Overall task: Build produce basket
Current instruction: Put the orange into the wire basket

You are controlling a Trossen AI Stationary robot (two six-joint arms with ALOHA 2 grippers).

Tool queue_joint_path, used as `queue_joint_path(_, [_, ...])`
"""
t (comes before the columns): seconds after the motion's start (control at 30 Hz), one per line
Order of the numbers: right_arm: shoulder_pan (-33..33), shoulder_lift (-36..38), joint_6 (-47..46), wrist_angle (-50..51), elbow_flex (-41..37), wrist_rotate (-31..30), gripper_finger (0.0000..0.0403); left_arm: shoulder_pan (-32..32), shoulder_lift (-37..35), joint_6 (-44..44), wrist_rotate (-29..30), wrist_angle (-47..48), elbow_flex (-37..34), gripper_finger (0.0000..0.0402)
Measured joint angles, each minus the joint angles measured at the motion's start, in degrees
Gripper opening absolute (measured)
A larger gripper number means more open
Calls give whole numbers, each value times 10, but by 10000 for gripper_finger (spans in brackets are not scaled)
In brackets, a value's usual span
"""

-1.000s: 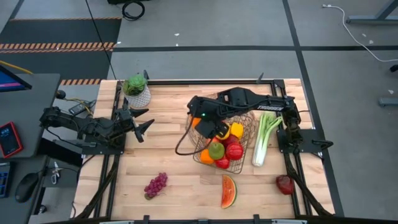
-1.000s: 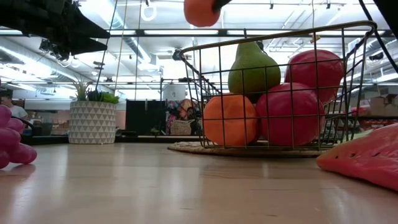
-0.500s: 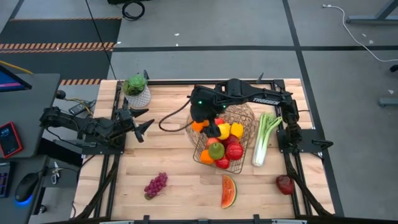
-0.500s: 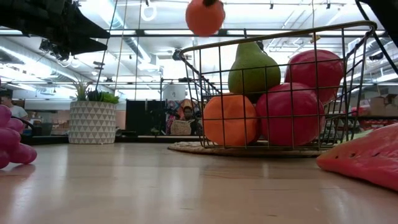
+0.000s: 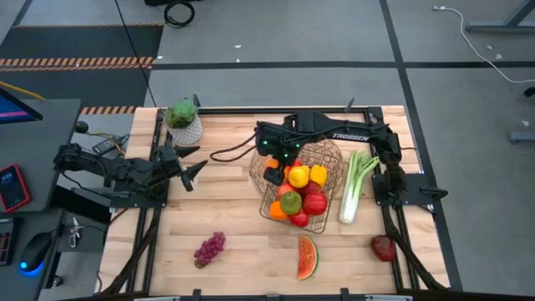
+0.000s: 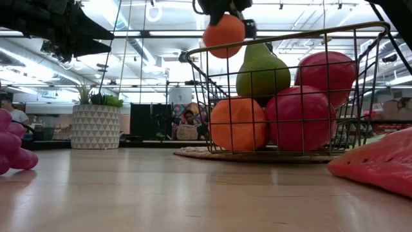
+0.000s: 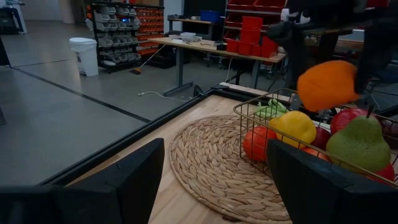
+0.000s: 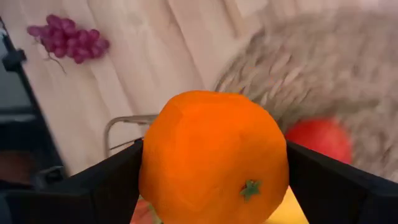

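One camera hangs overhead, looking straight down on the whole worktop [image 5: 217, 217]. A second sits at worktop level, close to the basket [image 6: 290, 90], facing the room behind. The left wrist camera looks level across at the basket from farther off. The right wrist camera looks down, very near an orange [image 8: 214, 158]. All four share the basket.

Two dark, near-black jointed arms on black frames. White "TROSSEN" lettering along the right arm [image 5: 351, 136], small green light near its wrist, black cable looping off. Flat, matte black fingers [image 8: 339, 186], broad and square-edged.
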State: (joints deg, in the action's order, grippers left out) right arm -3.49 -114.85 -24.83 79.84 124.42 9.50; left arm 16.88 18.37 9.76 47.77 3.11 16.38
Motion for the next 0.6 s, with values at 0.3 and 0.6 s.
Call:
queue_joint_path(0.3, [-8, 0, -310, 69, -1, -33, 365, 0, 0, 0, 0, 0, 0, 288])
queue_joint_path(0.6, [-30, 1, -386, 100, -5, -80, 365, 0, 0, 0, 0, 0, 0, 288])
